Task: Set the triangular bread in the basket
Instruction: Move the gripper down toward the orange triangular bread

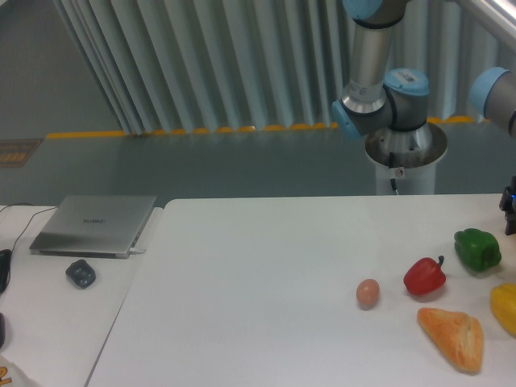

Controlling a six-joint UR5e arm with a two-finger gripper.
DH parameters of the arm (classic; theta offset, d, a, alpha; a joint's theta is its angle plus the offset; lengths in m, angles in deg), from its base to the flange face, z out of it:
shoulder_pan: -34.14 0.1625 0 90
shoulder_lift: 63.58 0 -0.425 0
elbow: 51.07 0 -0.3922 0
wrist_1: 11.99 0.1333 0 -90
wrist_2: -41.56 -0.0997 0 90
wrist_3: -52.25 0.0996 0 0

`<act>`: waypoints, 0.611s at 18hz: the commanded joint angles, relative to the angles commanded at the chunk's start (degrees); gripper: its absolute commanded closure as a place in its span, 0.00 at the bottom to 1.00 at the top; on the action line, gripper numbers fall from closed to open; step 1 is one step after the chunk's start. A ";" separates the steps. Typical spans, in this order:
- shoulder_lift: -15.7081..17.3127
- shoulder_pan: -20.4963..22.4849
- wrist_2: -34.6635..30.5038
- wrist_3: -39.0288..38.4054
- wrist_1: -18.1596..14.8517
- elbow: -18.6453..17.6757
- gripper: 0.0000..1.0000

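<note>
Triangular bread point(453, 337) lying flat at near right corner of white counter point(266, 282); yellow pepper point(505, 308) just right of it, red pepper point(425, 276) and brown egg point(368, 293) behind and left, green pepper point(477, 249) farther back. Tool point(509, 211) barely visible at right edge; opening cannot be told.
</note>
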 joint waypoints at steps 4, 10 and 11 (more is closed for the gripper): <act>0.26 -0.09 0.00 -0.09 0.09 0.00 0.00; 2.36 -0.70 2.37 -5.85 0.62 -2.45 0.00; 2.89 -0.79 2.46 -10.24 1.32 -3.24 0.00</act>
